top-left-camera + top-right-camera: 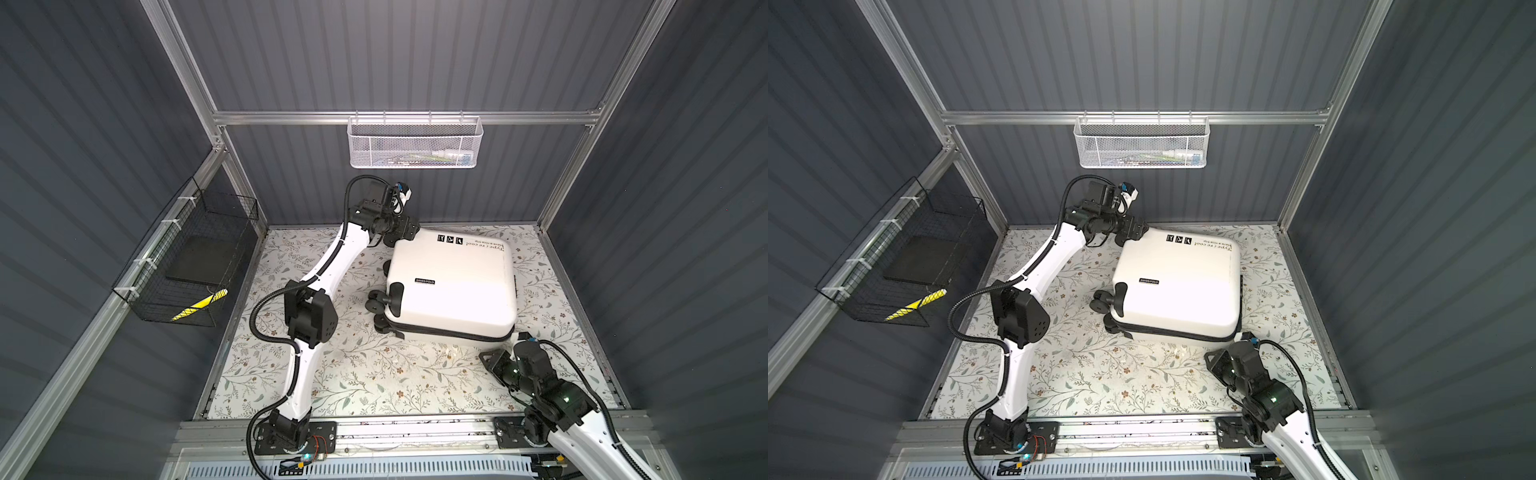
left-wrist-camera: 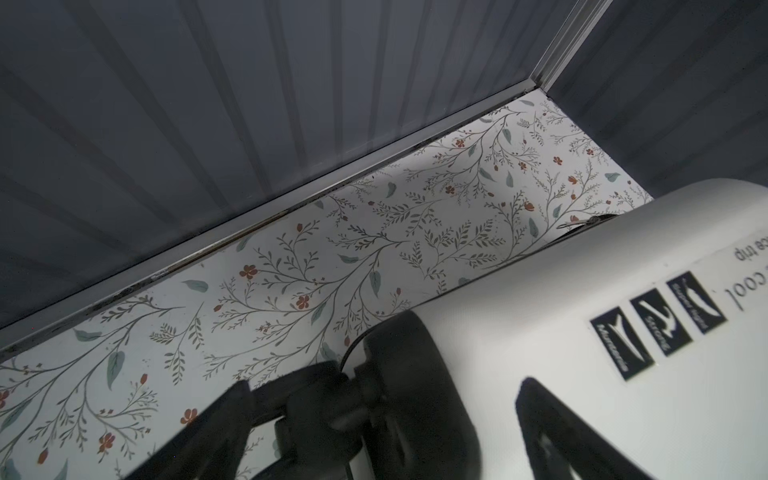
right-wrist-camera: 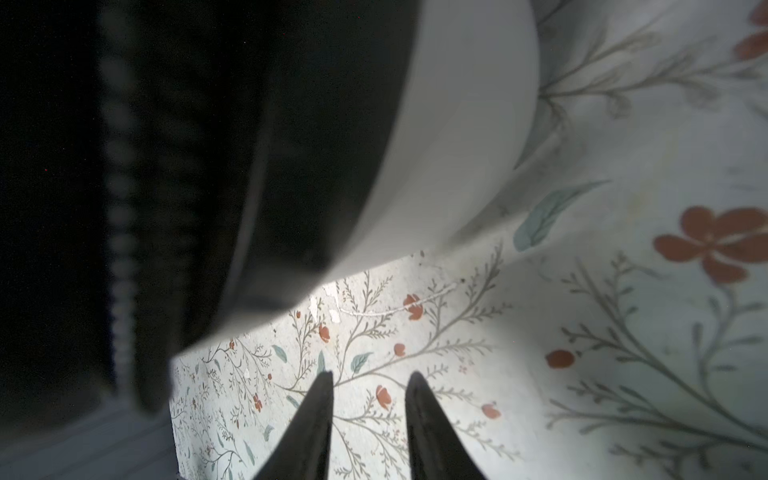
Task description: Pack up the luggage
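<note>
On the floral worktop (image 1: 374, 374) the white suitcase (image 1: 453, 286) lies flat and shut, wheels toward the left arm. Left fingers (image 2: 552, 432) stand spread wide about its far corner wheel (image 2: 399, 374), gripping nothing. Right fingers (image 3: 309, 424) hover at the near right corner beside the black zipper (image 1: 453, 334), with a narrow, empty gap between them. Unzipping looks like the step in hand. Pinch only the pull tab, which I cannot pick out, and draw along the track while the left side braces the shell against rolling.
</note>
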`<state>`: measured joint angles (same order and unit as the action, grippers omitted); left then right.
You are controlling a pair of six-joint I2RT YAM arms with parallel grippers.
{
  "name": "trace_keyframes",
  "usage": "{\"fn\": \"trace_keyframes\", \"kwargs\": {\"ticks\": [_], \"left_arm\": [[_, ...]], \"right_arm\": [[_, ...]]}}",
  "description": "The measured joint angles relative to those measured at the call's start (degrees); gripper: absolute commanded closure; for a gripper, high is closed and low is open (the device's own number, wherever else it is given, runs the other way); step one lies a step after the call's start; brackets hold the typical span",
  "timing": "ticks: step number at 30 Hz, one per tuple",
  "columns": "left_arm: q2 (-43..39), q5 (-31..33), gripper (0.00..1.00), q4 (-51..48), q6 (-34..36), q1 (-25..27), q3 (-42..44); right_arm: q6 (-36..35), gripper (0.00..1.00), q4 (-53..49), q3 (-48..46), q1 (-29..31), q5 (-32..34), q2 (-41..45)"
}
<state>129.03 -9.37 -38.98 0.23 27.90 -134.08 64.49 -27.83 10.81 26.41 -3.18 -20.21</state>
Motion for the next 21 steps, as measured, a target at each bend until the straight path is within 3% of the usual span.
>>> {"fn": "trace_keyframes", "kwargs": {"ticks": [10, 21], "left_arm": [[2.0, -7.8, 0.00, 3.6, -2.3, -0.3, -0.7], [4.0, -18.1, 0.00, 5.8, -3.8, -0.7, -0.3]], "right_arm": [[-1.5, 0.68, 5.2, 0.0, -5.3, -0.3, -5.4], [-7.7, 0.69, 7.5, 3.1, -16.2, -9.0, -17.5]]}}
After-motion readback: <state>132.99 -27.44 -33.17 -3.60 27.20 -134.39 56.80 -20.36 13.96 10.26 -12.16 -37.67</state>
